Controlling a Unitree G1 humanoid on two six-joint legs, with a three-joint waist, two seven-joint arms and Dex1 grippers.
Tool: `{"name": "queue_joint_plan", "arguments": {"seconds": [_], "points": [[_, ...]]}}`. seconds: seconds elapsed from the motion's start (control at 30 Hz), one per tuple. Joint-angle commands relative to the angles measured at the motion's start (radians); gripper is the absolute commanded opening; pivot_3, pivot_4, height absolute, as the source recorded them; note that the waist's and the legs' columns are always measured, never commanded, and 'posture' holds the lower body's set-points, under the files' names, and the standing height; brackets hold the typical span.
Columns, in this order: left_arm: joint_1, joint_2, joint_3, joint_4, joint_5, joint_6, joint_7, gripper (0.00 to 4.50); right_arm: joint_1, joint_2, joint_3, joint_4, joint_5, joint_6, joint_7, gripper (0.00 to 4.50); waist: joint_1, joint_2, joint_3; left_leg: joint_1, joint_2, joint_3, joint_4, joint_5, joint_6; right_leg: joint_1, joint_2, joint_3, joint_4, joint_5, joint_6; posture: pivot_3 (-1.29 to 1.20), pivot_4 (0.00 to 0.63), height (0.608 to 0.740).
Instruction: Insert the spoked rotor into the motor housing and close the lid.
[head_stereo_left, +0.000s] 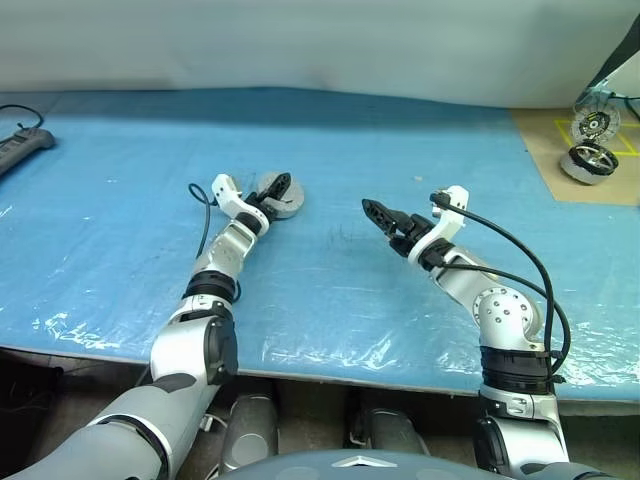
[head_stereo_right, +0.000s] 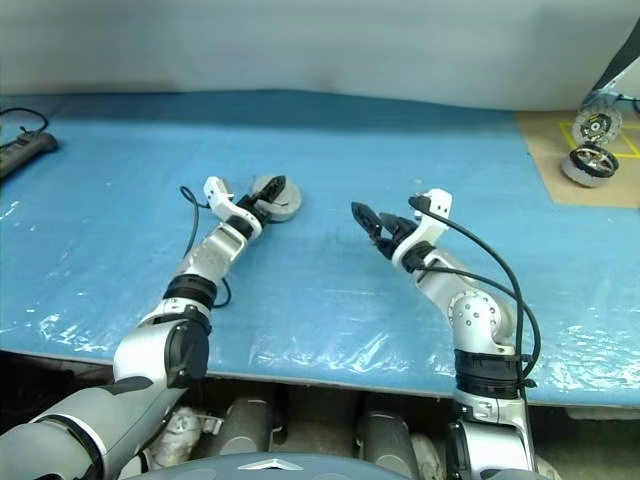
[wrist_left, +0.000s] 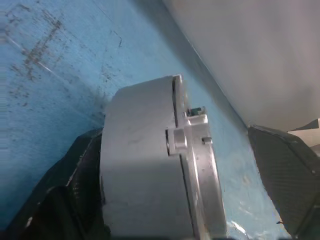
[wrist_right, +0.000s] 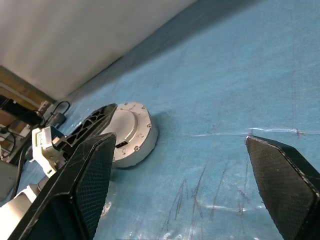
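Motor housing (head_stereo_left: 283, 197), lid (wrist_right: 128, 121) closed on top, sits on the blue table (head_stereo_left: 330, 150) between the spread fingers of left gripper (head_stereo_left: 275, 190), ungripped; right gripper (head_stereo_left: 383, 216) wide open, empty, hovering well apart, rightward; left arm nearer.

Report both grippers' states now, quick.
Left gripper: open, fingers either side of the motor housing.
Right gripper: open, holding nothing.

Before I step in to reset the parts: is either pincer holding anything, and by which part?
Nothing is held. The left pincer stands open around the closed motor housing; the right pincer is open over bare sheet.
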Motion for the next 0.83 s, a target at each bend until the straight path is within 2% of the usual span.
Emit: {"name": "queue_joint_plan", "arguments": {"seconds": [0.03,0.13,0.23,0.33,0.5,0.63,0.7,0.83], "points": [[-0.02,0.025,-0.022,-0.039,0.044,-0.034,0.004,4.46,-0.004,0.008,0.012,-0.05,-0.002,0.001,0.027,4.38,0.0,0.0,0.0,0.0,0.0,0.0,0.0,0.0,0.0,0.0,0.0,0.0,0.0,0.0,0.0,0.0,0.15,0.74],[0.001,0.069,-0.045,-0.061,0.108,-0.094,0.015,4.46,-0.003,0.007,0.029,-0.05,-0.028,-0.006,0.042,4.38,-0.002,0.0,0.0,0.0,0.0,0.0,0.0,0.0,0.001,0.0,0.0,0.0,0.0,0.0,0.0,0.0,0.15,0.74],[0.039,0.117,-0.054,-0.124,0.119,-0.102,-0.04,4.46,0.012,-0.009,0.067,-0.076,-0.071,-0.023,0.082,4.38,-0.003,0.0,0.0,0.0,0.001,0.0,0.0,0.0,0.001,0.0,0.0,0.0,0.0,0.0,-0.001,0.0,0.15,0.74],[0.09,0.147,-0.076,-0.239,0.108,-0.076,-0.116,4.46,0.016,-0.046,0.119,-0.105,-0.232,-0.098,0.047,4.38,-0.001,0.0,0.0,0.0,0.001,0.0,0.0,0.0,0.001,0.0,0.0,-0.001,0.0,0.0,-0.001,0.0,0.15,0.74],[0.205,0.176,-0.144,-0.499,0.115,-0.011,-0.174,4.46,0.056,-0.118,0.184,-0.212,-0.411,-0.161,0.035,4.38,0.003,0.0,0.0,0.0,0.001,0.0,0.0,0.0,0.0,0.001,-0.001,-0.001,0.0,-0.003,-0.005,0.0,0.15,0.74],[0.318,0.167,-0.231,-0.711,0.192,-0.012,-0.112,4.46,0.108,-0.159,0.189,-0.263,-0.569,-0.189,-0.045,4.38,-0.001,0.0,0.0,0.001,0.001,0.0,0.0,-0.001,-0.002,0.002,-0.001,-0.001,0.0,-0.003,-0.005,0.0,0.15,0.74],[0.362,0.132,-0.231,-0.803,0.188,0.018,-0.029,4.46,0.148,-0.157,0.18,-0.307,-0.624,-0.192,-0.085,4.38,-0.002,0.0,0.0,0.002,0.001,0.0,0.0,-0.002,-0.003,0.002,-0.001,-0.001,0.0,-0.003,-0.005,0.0,0.15,0.74],[0.469,0.062,-0.24,-0.982,0.178,0.112,0.115,4.46,0.25,-0.165,0.198,-0.362,-0.842,-0.257,-0.216,4.38,-0.004,0.0,0.0,0.002,0.002,0.0,0.001,-0.002,-0.003,0.002,0.0,-0.001,0.0,-0.003,-0.005,0.0,0.15,0.74]]}}
